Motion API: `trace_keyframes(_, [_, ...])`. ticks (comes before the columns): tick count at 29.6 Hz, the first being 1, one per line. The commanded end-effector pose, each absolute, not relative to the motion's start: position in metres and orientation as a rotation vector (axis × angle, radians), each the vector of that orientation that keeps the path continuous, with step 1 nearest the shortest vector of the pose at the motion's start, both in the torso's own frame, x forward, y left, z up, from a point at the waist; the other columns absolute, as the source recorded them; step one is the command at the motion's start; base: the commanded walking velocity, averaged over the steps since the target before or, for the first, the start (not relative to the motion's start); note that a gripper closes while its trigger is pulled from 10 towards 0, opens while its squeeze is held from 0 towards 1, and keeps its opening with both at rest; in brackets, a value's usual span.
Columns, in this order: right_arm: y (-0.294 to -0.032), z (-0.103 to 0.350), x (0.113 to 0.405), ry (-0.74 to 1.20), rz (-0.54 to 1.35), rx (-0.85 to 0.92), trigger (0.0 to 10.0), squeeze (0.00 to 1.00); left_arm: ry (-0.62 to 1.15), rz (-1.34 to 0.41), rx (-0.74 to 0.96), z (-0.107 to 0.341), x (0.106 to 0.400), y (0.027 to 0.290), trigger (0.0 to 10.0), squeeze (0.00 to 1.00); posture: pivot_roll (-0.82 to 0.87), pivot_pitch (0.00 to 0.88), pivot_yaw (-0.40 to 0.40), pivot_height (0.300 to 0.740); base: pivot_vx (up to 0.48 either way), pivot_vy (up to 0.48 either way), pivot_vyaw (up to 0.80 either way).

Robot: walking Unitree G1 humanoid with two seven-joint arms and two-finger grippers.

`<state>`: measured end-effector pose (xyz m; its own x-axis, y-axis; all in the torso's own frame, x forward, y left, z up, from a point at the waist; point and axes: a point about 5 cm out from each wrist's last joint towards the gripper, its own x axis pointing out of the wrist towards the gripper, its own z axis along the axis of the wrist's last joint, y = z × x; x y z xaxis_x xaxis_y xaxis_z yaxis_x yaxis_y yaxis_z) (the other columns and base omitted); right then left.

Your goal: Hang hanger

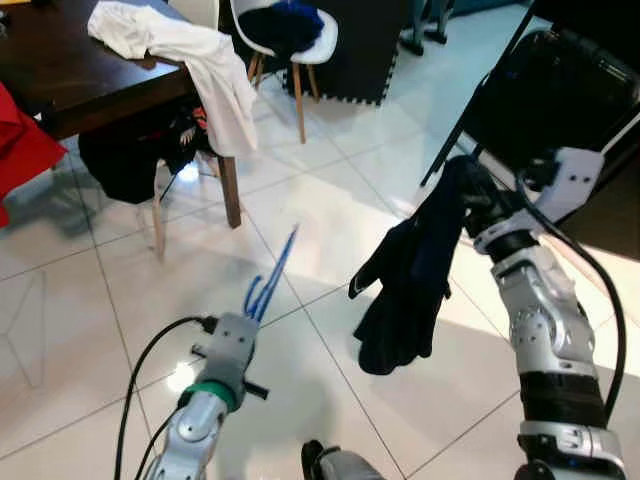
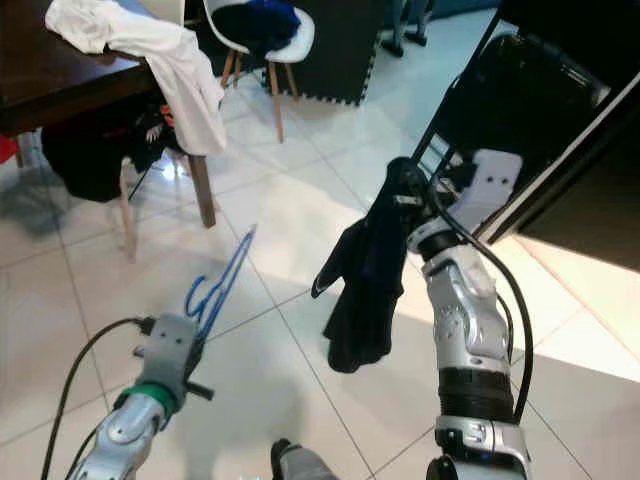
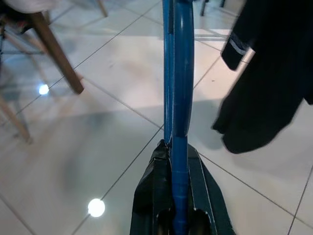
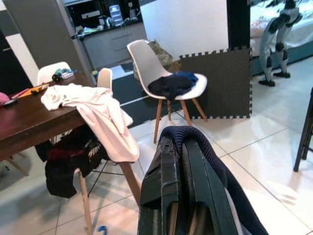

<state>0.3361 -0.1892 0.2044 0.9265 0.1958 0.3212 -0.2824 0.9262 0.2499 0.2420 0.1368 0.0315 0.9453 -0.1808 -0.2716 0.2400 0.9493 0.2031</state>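
A blue hanger (image 1: 272, 275) sticks out forward from my left gripper (image 1: 252, 308), which is shut on it low over the tiled floor; in the left wrist view the blue hanger (image 3: 175, 98) runs straight between the black fingers (image 3: 151, 196). To the right, my right gripper (image 1: 470, 195) is raised and shut on a dark navy garment (image 1: 408, 280) that hangs down from it. In the right wrist view the garment's collar (image 4: 203, 147) loops over the closed fingers (image 4: 166, 191).
A dark wooden table (image 1: 70, 75) with a white shirt (image 1: 200, 70) draped over its corner stands at the far left, chairs with dark clothes beside it. A white chair (image 1: 290, 40) stands further back. A black rack frame (image 1: 560, 90) rises at the right.
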Motion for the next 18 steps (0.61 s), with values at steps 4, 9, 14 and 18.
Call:
trace_keyframes(4, [-0.1928, 0.2074, 0.3355, -0.327, 0.242, 0.283, 10.0, 0.00, 0.262, -0.212, 0.248, 0.0308, 0.2376, 0.1400, 10.0, 0.00, 0.06, 0.046, -0.024, 0.740, 0.000, 0.000, -0.76])
trace_keyframes(9, [-0.1921, 0.2067, 0.3359, -0.329, 0.243, 0.280, 10.0, 0.00, 0.262, -0.207, 0.247, 0.0313, 0.2376, 0.1405, 10.0, 0.00, 0.05, 0.047, -0.024, 0.740, 0.000, 0.000, -0.76])
trace_keyframes(14, [-0.1920, 0.2039, 0.3357, -0.324, 0.242, 0.275, 10.0, 0.00, 0.275, -0.192, 0.232, 0.0302, 0.2361, 0.1412, 10.0, 0.00, 0.05, 0.050, -0.023, 0.740, 0.000, 0.000, -0.76])
trace_keyframes(18, [-0.1920, 0.2034, 0.3355, -0.324, 0.242, 0.272, 10.0, 0.00, 0.276, -0.193, 0.233, 0.0319, 0.2356, 0.1410, 10.0, 0.00, 0.05, 0.050, -0.022, 0.740, 0.000, 0.000, -0.76])
